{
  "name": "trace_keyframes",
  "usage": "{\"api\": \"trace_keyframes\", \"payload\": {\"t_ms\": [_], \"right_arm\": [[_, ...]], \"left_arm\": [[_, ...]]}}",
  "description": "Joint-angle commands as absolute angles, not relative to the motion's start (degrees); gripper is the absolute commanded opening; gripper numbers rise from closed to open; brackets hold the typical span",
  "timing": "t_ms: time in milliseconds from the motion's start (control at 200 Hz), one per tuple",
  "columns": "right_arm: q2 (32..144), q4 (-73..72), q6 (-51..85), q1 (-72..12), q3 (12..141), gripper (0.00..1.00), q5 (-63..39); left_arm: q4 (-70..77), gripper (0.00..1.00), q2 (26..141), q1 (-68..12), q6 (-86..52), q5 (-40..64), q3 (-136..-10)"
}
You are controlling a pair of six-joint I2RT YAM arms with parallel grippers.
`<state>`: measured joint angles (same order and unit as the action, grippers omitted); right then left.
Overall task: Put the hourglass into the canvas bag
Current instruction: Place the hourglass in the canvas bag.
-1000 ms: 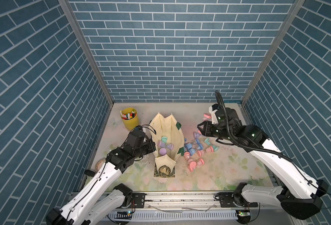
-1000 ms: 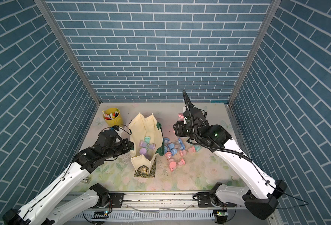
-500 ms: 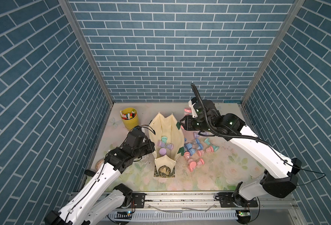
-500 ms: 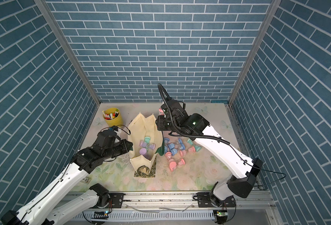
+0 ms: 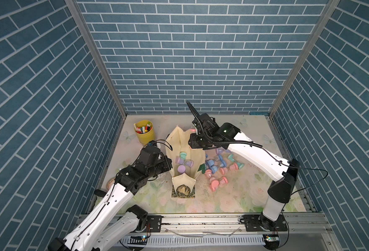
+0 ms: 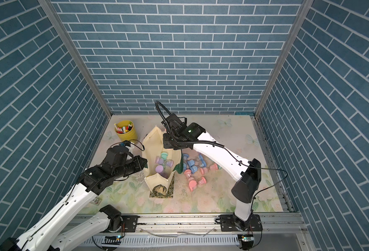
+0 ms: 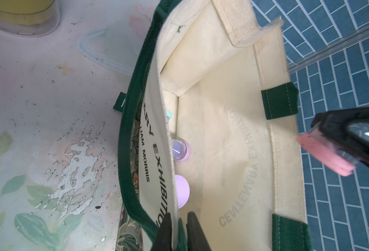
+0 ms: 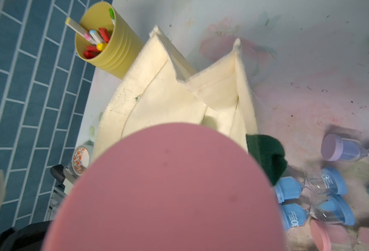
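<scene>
Hourglass (image 8: 168, 191), pink-capped, clear-bulbed: likely light, brittle, slick. Clamped beside cap in closed right pincer (image 7: 340, 145); cream canvas bag (image 7: 233, 130) wall pinched by left pincer (image 7: 178, 232).

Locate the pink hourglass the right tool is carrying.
In the left wrist view the pink hourglass is clamped in the right tool, raised beside the right rim of the canvas bag, nearest the loose hourglasses.
</scene>
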<state>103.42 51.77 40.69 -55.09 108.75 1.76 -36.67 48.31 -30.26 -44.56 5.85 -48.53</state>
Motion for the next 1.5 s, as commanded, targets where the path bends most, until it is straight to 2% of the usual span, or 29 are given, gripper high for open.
{"api": "trace_keyframes", "payload": {"t_ms": [0,330,826,961,1196,1326,1492], "right_arm": [[105.1,54.0,41.4,-55.5,112.3,0.00,0.8],[113.1,57.1,41.4,-55.7,117.4,0.00,1.9],[122.5,58.7,41.4,-55.8,122.0,0.00,0.5],[123.7,59.1,41.5,-55.7,122.7,0.26,1.2],[125.2,61.1,41.4,-55.7,125.0,0.49,3.0],[124.2,61.7,41.2,-55.6,125.5,0.54,3.5],[121.1,62.5,40.8,-55.8,125.9,0.54,5.1]], "left_arm": [[-38.0,0.13,47.4,-30.1,-44.4,5.9,-49.2],[-37.3,0.03,47.0,-30.1,-44.4,6.6,-48.9],[-35.7,0.00,47.2,-30.1,-44.6,7.4,-47.7],[-35.7,0.00,47.1,-30.1,-44.6,7.5,-47.7],[-35.8,0.00,47.6,-30.1,-44.5,7.4,-47.7],[-35.8,0.00,47.8,-30.1,-44.3,7.3,-47.9],[-35.7,0.00,47.9,-30.1,-44.3,7.4,-47.6]]}}
